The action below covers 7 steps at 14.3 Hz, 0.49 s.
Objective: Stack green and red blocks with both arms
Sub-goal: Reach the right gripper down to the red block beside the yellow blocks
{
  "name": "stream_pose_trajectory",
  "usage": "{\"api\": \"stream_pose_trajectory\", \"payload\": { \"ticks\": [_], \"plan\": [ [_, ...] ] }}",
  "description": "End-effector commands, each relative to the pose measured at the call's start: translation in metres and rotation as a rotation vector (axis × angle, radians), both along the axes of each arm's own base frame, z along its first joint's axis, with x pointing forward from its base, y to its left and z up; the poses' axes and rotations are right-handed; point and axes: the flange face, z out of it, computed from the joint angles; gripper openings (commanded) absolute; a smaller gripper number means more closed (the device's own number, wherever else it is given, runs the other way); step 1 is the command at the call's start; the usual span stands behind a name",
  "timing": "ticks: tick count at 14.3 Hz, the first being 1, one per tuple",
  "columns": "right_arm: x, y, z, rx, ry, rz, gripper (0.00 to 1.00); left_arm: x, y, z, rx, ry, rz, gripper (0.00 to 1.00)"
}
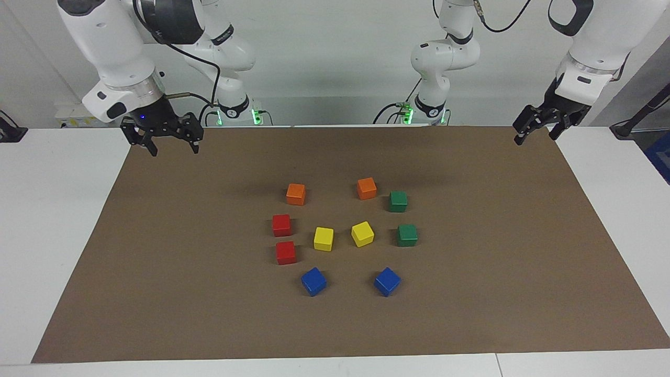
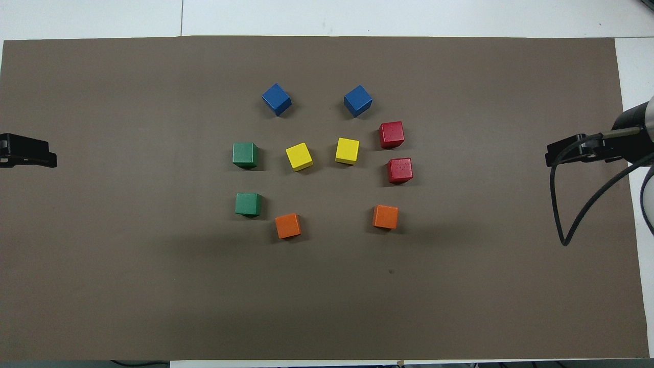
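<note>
Two dark green blocks (image 1: 398,201) (image 1: 407,235) lie singly on the brown mat toward the left arm's end of the cluster, also in the overhead view (image 2: 248,204) (image 2: 246,155). Two red blocks (image 1: 281,225) (image 1: 286,252) lie side by side toward the right arm's end (image 2: 399,170) (image 2: 392,135). My right gripper (image 1: 172,151) is open and empty, raised over the mat's edge at its own end (image 2: 577,152). My left gripper (image 1: 534,138) is open and empty, raised over the mat's edge at its end (image 2: 28,156). Both are well apart from the blocks.
Two orange cubes (image 1: 296,194) (image 1: 367,188) lie nearest the robots, two yellow cubes (image 1: 323,239) (image 1: 363,233) in the middle, two blue cubes (image 1: 313,281) (image 1: 387,281) farthest. The brown mat (image 1: 157,272) covers the white table. A black cable (image 2: 572,204) hangs by the right gripper.
</note>
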Motion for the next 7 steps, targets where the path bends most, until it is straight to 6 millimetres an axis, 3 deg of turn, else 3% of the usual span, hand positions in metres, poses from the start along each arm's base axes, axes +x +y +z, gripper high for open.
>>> {"api": "stream_pose_trajectory", "payload": {
  "ticks": [1,5,7],
  "plan": [
    [-0.009,0.063,-0.017,0.001,-0.036,-0.038,1.00,-0.006,0.001,0.005,-0.012,-0.008,0.002,1.00],
    [0.014,0.120,-0.066,0.027,-0.043,-0.052,1.00,-0.005,-0.012,0.003,-0.021,-0.009,-0.006,1.00],
    [0.028,0.139,-0.094,0.035,-0.060,-0.080,1.00,-0.012,-0.034,-0.009,-0.020,-0.004,-0.050,1.00]
  ]
}}
